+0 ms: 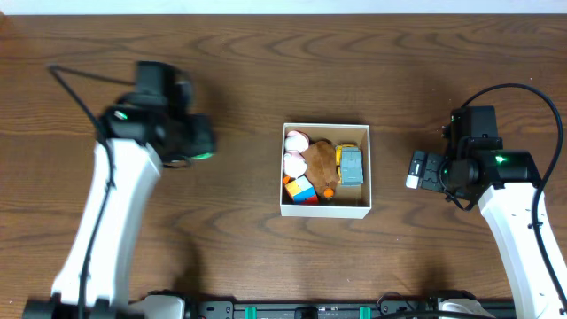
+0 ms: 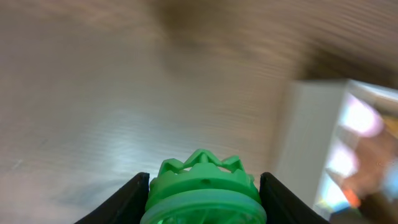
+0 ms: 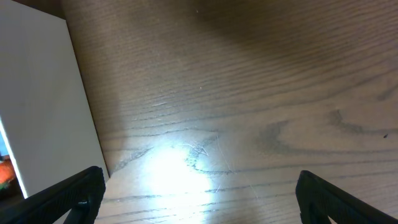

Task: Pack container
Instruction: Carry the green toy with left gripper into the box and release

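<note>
Bare brown wooden surface (image 1: 239, 80) surrounds the square white cardboard box (image 1: 324, 211), leaving us open approach from every side. Its floor is crowded with small toys (image 1: 312, 168); only the lower right corner lies free. A green ridged plastic toy (image 2: 202, 186) fills our left jaws.

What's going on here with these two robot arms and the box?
The robot is packing small toys into a box in the middle of the table. The left gripper is clamped on a green toy, off to the left of the box. The box holds several toys. The right gripper is open and empty, over bare wood to the box's right.
</note>
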Controlling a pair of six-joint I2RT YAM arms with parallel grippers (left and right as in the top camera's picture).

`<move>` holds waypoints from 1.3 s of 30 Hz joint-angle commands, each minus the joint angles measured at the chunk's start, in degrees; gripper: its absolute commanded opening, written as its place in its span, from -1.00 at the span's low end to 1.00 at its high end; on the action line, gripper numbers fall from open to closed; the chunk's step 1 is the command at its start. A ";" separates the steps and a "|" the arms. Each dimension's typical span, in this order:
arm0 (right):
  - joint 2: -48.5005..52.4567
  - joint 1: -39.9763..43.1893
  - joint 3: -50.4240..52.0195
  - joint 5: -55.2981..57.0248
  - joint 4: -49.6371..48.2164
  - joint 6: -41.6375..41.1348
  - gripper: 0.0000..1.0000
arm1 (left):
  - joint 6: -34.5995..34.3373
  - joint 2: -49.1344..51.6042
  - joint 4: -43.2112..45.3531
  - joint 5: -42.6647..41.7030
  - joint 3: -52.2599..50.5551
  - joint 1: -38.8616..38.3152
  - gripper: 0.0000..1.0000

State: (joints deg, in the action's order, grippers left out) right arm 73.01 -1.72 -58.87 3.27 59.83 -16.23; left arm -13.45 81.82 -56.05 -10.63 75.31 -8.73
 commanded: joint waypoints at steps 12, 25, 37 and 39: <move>-0.72 0.37 -0.81 0.33 -0.94 0.44 0.98 | 10.69 4.55 6.27 -0.31 0.24 -31.54 -0.42; -0.72 0.37 -0.81 0.35 -0.66 0.46 0.98 | 10.69 15.93 6.25 -0.31 0.24 -35.45 0.20; -0.72 0.37 -0.81 0.35 -0.70 0.46 0.98 | 11.08 11.45 5.99 11.61 0.33 -35.32 0.66; -0.72 0.37 -0.81 0.35 -0.96 0.48 0.98 | 11.06 8.76 6.01 15.32 0.33 -35.30 0.67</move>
State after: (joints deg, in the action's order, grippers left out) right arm 73.01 -1.72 -58.87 3.27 59.02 -16.23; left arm -2.87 95.39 -49.82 -3.31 75.35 -44.27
